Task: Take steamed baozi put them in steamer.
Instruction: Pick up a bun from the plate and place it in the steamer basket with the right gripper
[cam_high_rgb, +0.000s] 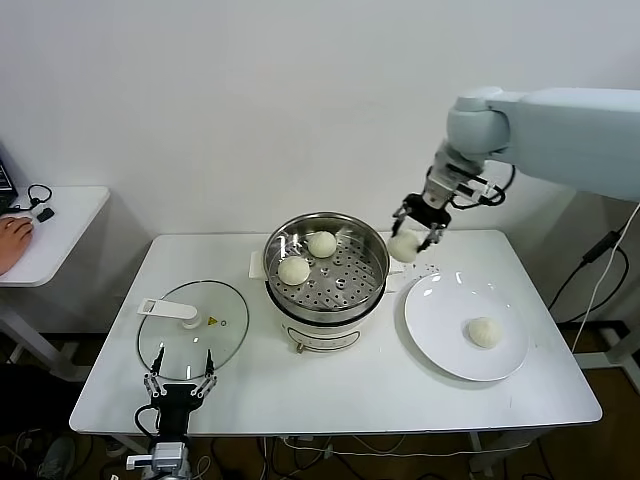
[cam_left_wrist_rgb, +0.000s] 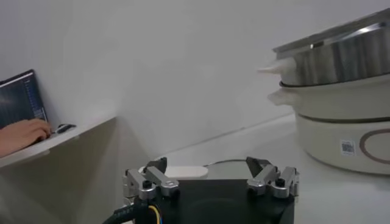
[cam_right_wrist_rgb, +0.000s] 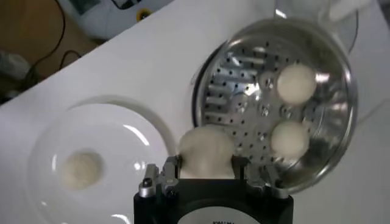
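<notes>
The steamer (cam_high_rgb: 372, 290) stands mid-table with two baozi on its perforated tray (cam_high_rgb: 322, 243) (cam_high_rgb: 294, 270). My right gripper (cam_high_rgb: 416, 238) is shut on a third baozi (cam_high_rgb: 404, 246), held in the air just right of the steamer's rim. In the right wrist view that baozi (cam_right_wrist_rgb: 206, 152) sits between the fingers, over the steamer's edge (cam_right_wrist_rgb: 204, 91). A fourth baozi (cam_high_rgb: 485, 332) lies on the white plate (cam_high_rgb: 440, 310); it also shows in the right wrist view (cam_right_wrist_rgb: 81, 168). My left gripper (cam_high_rgb: 180, 381) is open and empty at the table's front left.
A flat glass lid (cam_high_rgb: 225, 340) with a white handle lies left of the steamer, just ahead of my left gripper. A side desk (cam_high_rgb: 60, 215) with a person's hand (cam_high_rgb: 12, 238) stands at far left. The steamer's side (cam_left_wrist_rgb: 341, 103) shows in the left wrist view.
</notes>
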